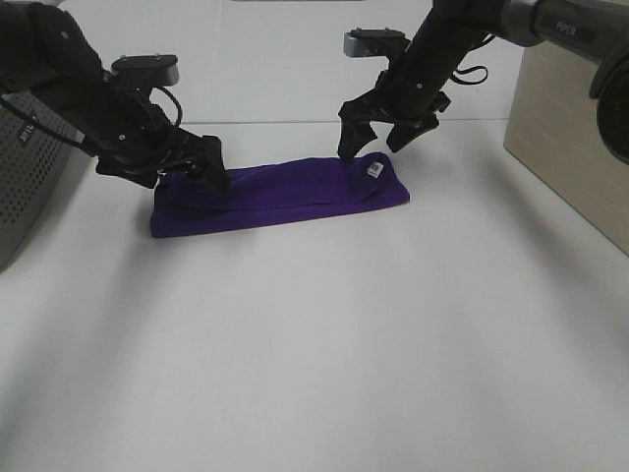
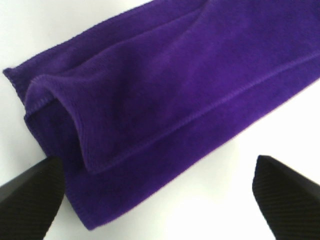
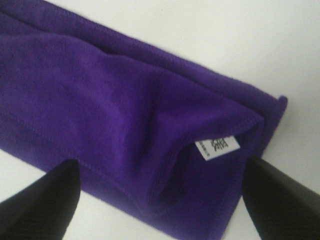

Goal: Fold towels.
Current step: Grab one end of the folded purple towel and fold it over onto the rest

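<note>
Purple towel (image 1: 280, 197) lies folded into a long narrow strip on white table (image 1: 314, 354), twd the far-middle in exterior view, long axis running L–R, one arm at each end.

Far L edge: grey perforated box (image 1: 25, 187), apart from the cloth. Next, L gripper (image 1: 189, 179) sits low over strip's L end, jaws spread wide, nothing held. Its wrist cam shows the fingertips (image 2: 30, 197) either side of that end, one at the cloth's edge, other over bare table; can't tell if either touches. Layers show here: upper fold w/ stitched hem lifts a bit, leaving a small open pocket above the lower layer.

Mid strip lies flat, hem line running lengthwise.

R end: small white tag (image 1: 374, 170) on top side near the corner, sticking out from the upper layer's edge; print too blurred to read. R gripper (image 1: 371, 149) hangs over that end, jaws wide apart, empty, tag btwn the two fingers in its wrist view; can't tell if tips touch cloth.

Far R: beige box (image 1: 565, 128), well apart from towel.
</note>
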Controlling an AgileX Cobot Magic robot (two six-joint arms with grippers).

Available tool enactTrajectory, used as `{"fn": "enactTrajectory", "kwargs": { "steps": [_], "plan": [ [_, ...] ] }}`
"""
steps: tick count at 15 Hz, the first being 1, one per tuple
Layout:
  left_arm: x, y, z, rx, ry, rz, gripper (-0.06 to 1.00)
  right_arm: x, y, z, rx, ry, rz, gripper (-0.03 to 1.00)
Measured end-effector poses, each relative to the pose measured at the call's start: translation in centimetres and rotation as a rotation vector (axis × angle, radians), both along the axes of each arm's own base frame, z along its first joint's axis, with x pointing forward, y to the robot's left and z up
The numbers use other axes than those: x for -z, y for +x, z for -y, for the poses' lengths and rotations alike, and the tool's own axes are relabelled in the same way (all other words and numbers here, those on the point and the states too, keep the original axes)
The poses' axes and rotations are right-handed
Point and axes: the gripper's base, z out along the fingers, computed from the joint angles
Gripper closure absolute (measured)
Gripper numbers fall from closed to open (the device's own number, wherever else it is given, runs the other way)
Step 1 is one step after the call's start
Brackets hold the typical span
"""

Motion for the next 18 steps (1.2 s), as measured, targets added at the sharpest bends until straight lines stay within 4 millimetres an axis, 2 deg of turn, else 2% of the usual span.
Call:
{"fn": "enactTrajectory", "kwargs": {
  "steps": [1,2,4,8,12,14,17,18],
  "plan": [
    [-1.0,-0.4,0.0,0.025,0.007,-0.042,-0.01,-1.0,-0.5,0.2,-0.009,-0.019,-0.029,0.10],
    [-2.3,-0.7,-0.4,0.032,0.047,-0.097,-0.02,-3.7,-1.4,0.5,0.007,-0.022,-0.050,0.10],
    [-2.5,-0.2,-2.1,-0.013,0.060,-0.126,-0.02,-6.1,-1.8,0.6,0.058,-0.002,-0.033,0.10],
    [-0.2,1.1,-6.7,-0.107,-0.030,-0.202,-0.02,-9.0,-2.4,0.9,0.110,0.023,-0.008,0.10],
    [1.2,2.2,-8.5,-0.119,-0.243,-0.216,-0.02,-12.2,-3.2,1.1,0.139,0.054,0.037,0.10],
    [2.5,2.9,-9.2,-0.119,-0.319,-0.249,-0.02,-12.7,-3.4,1.2,0.143,0.060,0.045,0.10],
    [5.0,3.6,-8.9,-0.102,-0.363,-0.322,-0.02,-12.7,-3.4,1.2,0.145,0.060,0.043,0.10],
    [5.3,3.8,-8.7,-0.111,-0.397,-0.327,-0.02,-12.7,-3.4,1.2,0.145,0.060,0.043,0.10]
  ]
}}
